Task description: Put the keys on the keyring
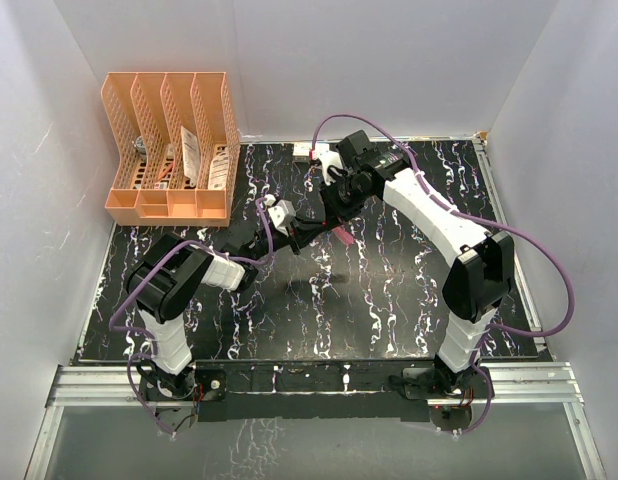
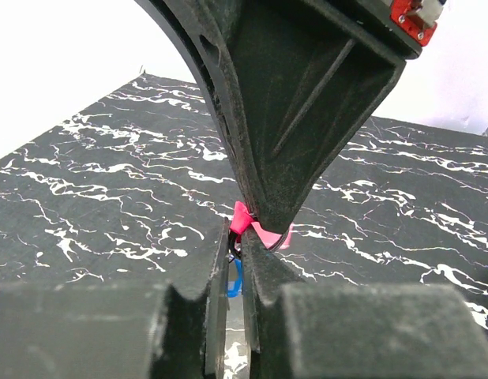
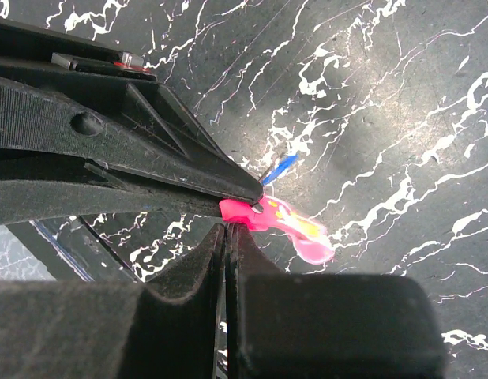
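Note:
The two grippers meet above the middle of the black marbled table (image 1: 409, 290). My right gripper (image 3: 227, 230) is shut on the near end of the pink-red keyring strap (image 3: 301, 230), whose free end hangs out to the right. The strap also shows in the top view (image 1: 341, 238). My left gripper (image 2: 234, 264) is nearly shut on the blue-headed key (image 2: 236, 276), right under the strap (image 2: 245, 219) where the thin dark ring sits. In the right wrist view the blue key (image 3: 280, 166) pokes out past the left gripper's fingertips (image 3: 242, 186). The whitish-silver key is out of view.
An orange file organizer (image 1: 169, 150) with papers stands at the back left corner. A small white and red object (image 1: 304, 150) lies at the back edge. Purple cables (image 1: 549, 260) loop around both arms. White walls enclose the table on three sides.

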Motion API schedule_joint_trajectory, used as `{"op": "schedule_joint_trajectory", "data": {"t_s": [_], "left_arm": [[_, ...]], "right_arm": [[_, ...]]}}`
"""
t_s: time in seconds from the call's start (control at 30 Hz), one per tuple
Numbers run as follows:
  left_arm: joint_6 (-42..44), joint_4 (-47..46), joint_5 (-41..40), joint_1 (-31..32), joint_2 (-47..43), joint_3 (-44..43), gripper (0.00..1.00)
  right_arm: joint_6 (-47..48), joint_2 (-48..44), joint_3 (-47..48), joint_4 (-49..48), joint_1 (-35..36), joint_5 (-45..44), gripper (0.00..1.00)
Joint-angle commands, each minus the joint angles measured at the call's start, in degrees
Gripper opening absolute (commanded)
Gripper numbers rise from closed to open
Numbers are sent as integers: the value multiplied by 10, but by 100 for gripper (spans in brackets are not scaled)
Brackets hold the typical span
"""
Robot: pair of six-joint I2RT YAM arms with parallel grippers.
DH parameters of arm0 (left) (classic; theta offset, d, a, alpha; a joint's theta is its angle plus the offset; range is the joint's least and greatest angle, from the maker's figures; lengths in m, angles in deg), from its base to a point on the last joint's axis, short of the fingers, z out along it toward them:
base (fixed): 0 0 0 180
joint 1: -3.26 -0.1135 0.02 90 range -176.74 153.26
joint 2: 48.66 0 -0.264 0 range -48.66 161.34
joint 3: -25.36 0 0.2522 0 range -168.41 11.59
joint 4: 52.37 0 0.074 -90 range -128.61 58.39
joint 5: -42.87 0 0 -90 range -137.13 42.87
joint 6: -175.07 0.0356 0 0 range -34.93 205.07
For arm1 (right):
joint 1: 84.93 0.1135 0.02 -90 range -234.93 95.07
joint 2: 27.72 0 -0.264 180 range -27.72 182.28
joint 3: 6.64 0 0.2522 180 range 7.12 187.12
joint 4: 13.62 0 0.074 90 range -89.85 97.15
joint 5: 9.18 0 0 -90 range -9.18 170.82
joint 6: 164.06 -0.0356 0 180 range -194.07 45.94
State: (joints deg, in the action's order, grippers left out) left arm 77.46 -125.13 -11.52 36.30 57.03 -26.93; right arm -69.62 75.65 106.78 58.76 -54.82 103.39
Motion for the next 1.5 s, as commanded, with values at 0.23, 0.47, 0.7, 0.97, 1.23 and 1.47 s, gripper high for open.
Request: {"op": "schedule_joint_trajectory", "data": {"t_s": [0.23, 0.47, 0.7, 0.97, 1.23, 1.47], "left_arm": [[0, -41, 32, 4, -18, -10, 0], [-31, 9, 11, 4, -41, -11, 0], [-69, 18, -16, 4, -62, 4, 0], [-160, 79, -113, 4, -111, -4, 0], [-317, 135, -240, 4, -152, -23, 0], [-440, 110, -269, 3, -143, -24, 0]], "right_arm": [[0, -23, 22, -31, 6, 11, 0], [-28, -41, 11, -82, 6, -18, 17], [-65, -102, -17, -187, 0, -50, 32], [-100, -218, -157, -363, -6, -116, 34], [-141, -304, -306, -527, -6, -96, 33], [-154, -283, -304, -531, -6, -74, 33]]}}
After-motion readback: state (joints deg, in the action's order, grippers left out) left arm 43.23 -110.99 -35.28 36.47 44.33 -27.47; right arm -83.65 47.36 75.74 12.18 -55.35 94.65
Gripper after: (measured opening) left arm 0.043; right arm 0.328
